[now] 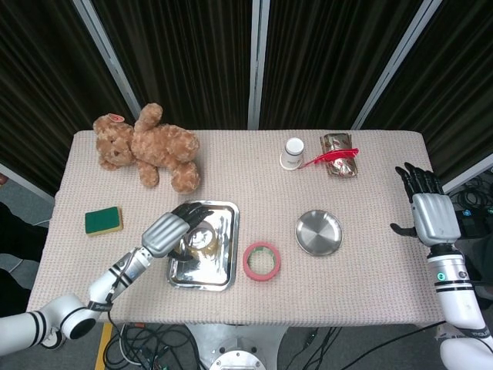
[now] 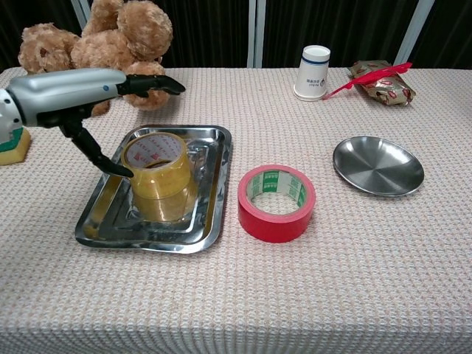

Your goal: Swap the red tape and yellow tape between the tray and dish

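The yellow tape (image 2: 156,173) stands inside the steel tray (image 2: 214,215), also seen from above as yellow tape (image 1: 202,239) in the tray (image 1: 228,254). My left hand (image 2: 77,94) hovers over the tray's left side, fingers stretched out above the roll and thumb hanging down by the roll's left wall, holding nothing. The red tape (image 2: 276,203) lies flat on the cloth between the tray and the empty round dish (image 2: 377,166). My right hand (image 1: 426,210) is open at the table's right edge, far from the dish (image 1: 319,232) and the red tape (image 1: 262,260).
A teddy bear (image 1: 148,146) lies at the back left, a green sponge (image 1: 103,220) near the left edge. A white paper cup (image 1: 293,153) and a snack packet with a red feather (image 1: 339,160) sit at the back right.
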